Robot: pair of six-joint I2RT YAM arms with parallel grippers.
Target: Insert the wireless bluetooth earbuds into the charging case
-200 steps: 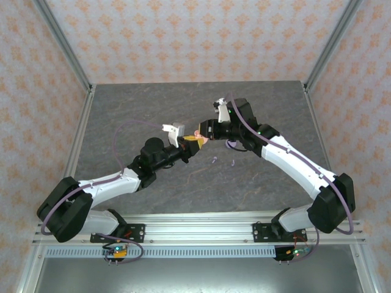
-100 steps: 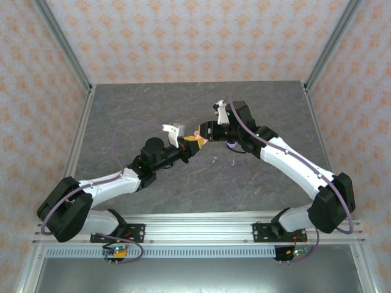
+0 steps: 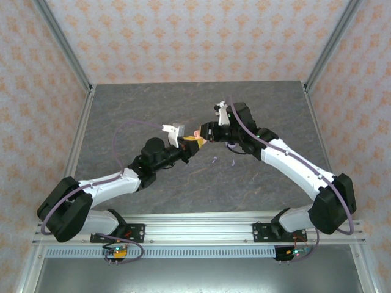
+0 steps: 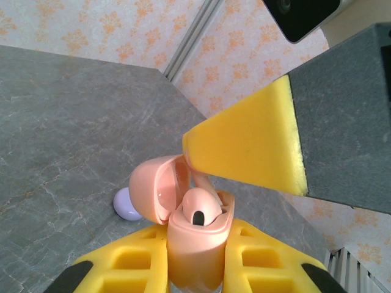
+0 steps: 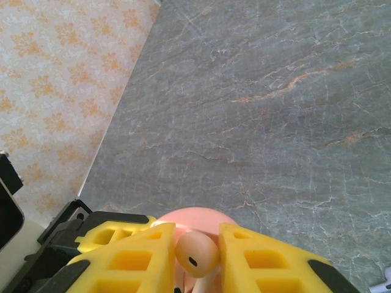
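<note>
My left gripper (image 4: 194,271) is clamped on the smooth, rounded salmon-pink charging case (image 4: 190,244), its hinged lid (image 4: 153,186) swung open; my right gripper (image 5: 194,247) pinches a glossy salmon-pink earbud (image 5: 195,253) between ribbed yellow fingers (image 5: 131,256) — the bulb sits at the case's mouth; behind, a lilac case (image 4: 125,204) lies on the veined grey stone table (image 4: 61,122).

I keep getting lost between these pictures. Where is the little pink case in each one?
Top view: pink case near the centre, over the grey table.
Left wrist view: bottom centre, lid open, clamped in the left claw.
Right wrist view: bottom centre, a pink dome behind the pink earbud in the right claw.
Shared landmark: the grey table.
</note>
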